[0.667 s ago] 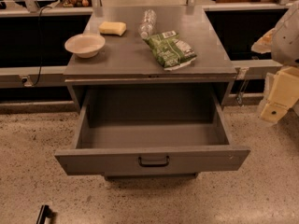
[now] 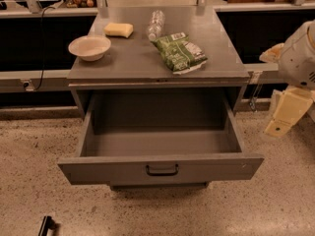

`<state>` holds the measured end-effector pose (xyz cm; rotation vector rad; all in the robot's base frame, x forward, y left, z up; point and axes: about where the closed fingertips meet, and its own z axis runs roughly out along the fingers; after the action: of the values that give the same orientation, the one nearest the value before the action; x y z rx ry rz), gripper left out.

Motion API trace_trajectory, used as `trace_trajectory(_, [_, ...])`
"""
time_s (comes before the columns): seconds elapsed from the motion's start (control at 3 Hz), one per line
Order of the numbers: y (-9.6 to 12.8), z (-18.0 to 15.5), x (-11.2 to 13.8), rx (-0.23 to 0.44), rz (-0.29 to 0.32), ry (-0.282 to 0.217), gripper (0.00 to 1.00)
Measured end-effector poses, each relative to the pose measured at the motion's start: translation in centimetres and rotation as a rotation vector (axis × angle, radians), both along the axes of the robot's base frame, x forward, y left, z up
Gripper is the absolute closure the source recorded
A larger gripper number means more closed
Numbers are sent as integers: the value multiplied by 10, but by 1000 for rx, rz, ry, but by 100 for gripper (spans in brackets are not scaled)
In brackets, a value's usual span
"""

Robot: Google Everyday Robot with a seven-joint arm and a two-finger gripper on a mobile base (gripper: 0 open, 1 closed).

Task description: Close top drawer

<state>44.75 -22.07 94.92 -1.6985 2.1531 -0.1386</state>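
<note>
The top drawer [image 2: 160, 168] of the grey metal cabinet is pulled far out towards me. Its deep grey box is empty. The flat front carries one dark loop handle [image 2: 162, 170] at its centre. The lower drawers are hidden beneath it. A small dark bar shows at the bottom left edge, left of and below the drawer front. My open gripper's cream fingers hang at the right, beside the drawer's right end.
On the cabinet top [image 2: 128, 58] lie a white bowl [image 2: 89, 46], a yellow sponge [image 2: 118, 30], a clear plastic bottle [image 2: 156, 25] and a green snack bag [image 2: 180, 51]. A counter with dark recesses runs behind. Speckled floor lies in front.
My cream gripper at the right has shifted slightly down and to the left. The drawer stands open as before.
</note>
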Motion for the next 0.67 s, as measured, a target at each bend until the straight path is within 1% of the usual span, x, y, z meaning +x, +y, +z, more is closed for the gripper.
trace_trajectory(0.33, [-1,-5,-1,-17,-12,20,0])
trace_trajectory(0.67, [11,-34,-18,22,33,29,0])
